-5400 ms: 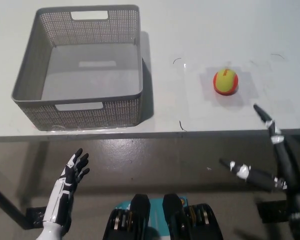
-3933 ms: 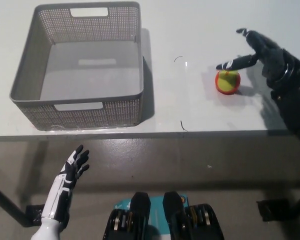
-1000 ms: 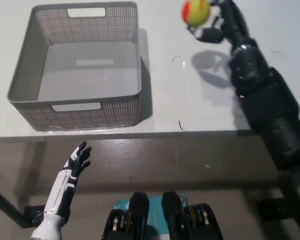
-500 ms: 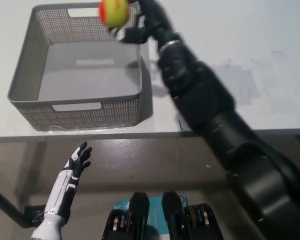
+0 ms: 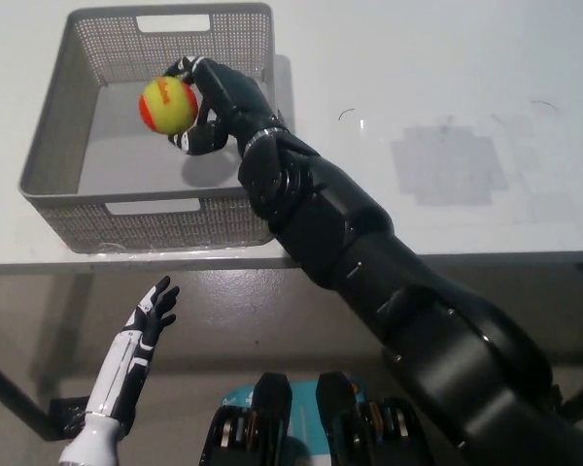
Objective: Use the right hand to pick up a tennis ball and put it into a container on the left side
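Head view shows the tennis ball (image 5: 168, 104), yellow with an orange band, held in the black right hand (image 5: 206, 105) above the inside of the grey mesh basket (image 5: 78, 49). The hand's fingers curl around the ball's right side, gripping it, and the ball sits over the middle of the basket, clear of the basket floor, where a dark shadow lies just below the hand. The black right arm (image 5: 369, 262) stretches diagonally from the lower right, crossing the basket's near right corner. The basket stands on the left part of the white worktop (image 5: 447, 78), with cut-out handles in its far and near walls. A pale grey square patch (image 5: 449, 167) marks the worktop to the right. The white left hand (image 5: 148, 316) rests low at the near left, below the worktop edge, fingers spread and holding nothing.
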Robot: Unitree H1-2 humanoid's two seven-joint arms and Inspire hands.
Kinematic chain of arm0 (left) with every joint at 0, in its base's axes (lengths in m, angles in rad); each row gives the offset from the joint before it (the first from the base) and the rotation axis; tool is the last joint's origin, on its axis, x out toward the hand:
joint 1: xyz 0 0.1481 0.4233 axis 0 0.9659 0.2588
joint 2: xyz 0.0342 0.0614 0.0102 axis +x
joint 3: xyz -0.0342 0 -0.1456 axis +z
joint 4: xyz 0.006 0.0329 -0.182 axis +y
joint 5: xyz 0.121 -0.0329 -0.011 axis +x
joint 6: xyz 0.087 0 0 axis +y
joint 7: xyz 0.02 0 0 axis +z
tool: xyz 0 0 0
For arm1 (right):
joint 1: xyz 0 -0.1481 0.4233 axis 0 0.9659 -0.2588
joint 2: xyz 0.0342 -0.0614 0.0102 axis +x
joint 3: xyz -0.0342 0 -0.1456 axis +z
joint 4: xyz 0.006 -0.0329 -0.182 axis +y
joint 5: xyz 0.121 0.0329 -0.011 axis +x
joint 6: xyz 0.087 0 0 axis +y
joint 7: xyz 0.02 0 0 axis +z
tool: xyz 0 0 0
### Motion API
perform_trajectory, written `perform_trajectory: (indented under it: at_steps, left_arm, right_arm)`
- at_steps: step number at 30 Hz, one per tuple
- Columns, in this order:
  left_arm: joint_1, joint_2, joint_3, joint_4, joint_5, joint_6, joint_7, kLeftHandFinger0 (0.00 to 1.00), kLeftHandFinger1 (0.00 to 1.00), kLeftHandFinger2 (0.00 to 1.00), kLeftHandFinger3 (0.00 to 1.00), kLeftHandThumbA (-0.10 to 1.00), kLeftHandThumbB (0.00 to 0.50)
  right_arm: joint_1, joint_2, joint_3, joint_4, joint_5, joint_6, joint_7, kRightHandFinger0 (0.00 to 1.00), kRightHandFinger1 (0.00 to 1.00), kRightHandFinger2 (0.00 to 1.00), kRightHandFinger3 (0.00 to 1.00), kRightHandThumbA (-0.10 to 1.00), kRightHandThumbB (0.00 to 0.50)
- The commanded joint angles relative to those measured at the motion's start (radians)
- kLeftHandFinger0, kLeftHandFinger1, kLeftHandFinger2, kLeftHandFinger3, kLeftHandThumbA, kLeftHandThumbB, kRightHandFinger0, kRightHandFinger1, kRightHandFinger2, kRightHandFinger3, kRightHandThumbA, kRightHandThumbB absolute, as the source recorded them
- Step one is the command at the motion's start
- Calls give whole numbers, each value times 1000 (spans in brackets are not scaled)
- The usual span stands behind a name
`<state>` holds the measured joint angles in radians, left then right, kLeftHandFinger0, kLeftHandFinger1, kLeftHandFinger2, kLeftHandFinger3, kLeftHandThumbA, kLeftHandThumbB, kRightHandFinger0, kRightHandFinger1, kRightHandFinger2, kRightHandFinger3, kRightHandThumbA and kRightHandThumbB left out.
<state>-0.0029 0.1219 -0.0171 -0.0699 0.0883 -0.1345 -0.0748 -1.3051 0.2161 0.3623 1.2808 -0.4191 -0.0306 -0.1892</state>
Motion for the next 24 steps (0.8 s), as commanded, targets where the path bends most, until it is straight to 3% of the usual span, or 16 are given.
perform_trajectory:
  at_steps: [1, 5, 9, 11, 18, 20, 21, 22, 24]
  left_arm:
    - [-17, 11, -9, -4, 7, -33, -4, 1000, 1000, 1000, 1000, 1000, 68]
    - [-17, 9, -9, -7, 6, -20, -5, 1000, 1000, 1000, 1000, 1000, 83]
    - [-17, 11, -11, -6, 11, -28, -5, 1000, 1000, 1000, 1000, 1000, 75]
    - [-22, 12, -11, -1, 10, -31, -5, 1000, 1000, 1000, 1000, 1000, 76]
    - [-37, 12, -16, 1, 3, -22, -13, 1000, 1000, 1000, 1000, 1000, 90]
    - [-39, 13, -18, -2, 0, -14, -18, 1000, 1000, 1000, 1000, 1000, 89]
    - [-41, 14, -19, -1, 6, -14, -17, 1000, 1000, 1000, 1000, 1000, 90]
    - [-37, 17, -19, -4, -2, -13, -23, 1000, 1000, 1000, 1000, 1000, 91]
    - [-39, 19, -16, -4, -16, -1, -30, 1000, 1000, 1000, 1000, 1000, 113]
  right_arm:
    - [-88, -9, 38, -9, -41, 9, 12, 1000, 1000, 1000, 1000, 935, 324]
    - [-88, -20, 62, -17, -50, 20, 26, 1000, 1000, 1000, 1000, 1000, 359]
    - [-88, -31, 69, -28, -53, 34, 32, 1000, 1000, 1000, 1000, 1000, 471]
    - [-88, -37, 65, -36, -49, 32, 35, 1000, 1000, 1000, 1000, 1000, 497]
    - [-49, -111, 25, -267, -30, 37, 49, 1000, 1000, 1000, 1000, 1000, 491]
    - [-2, -145, -7, -415, -13, 45, 57, 1000, 1000, 1000, 1000, 1000, 463]
    - [35, -172, -31, -530, 0, 52, 67, 1000, 1000, 1000, 1000, 1000, 422]
    - [74, -197, -46, -641, -3, 69, 73, 1000, 1000, 1000, 1000, 1000, 455]
    - [163, -253, -83, -864, -3, 90, 85, 1000, 1000, 1000, 1000, 1000, 438]
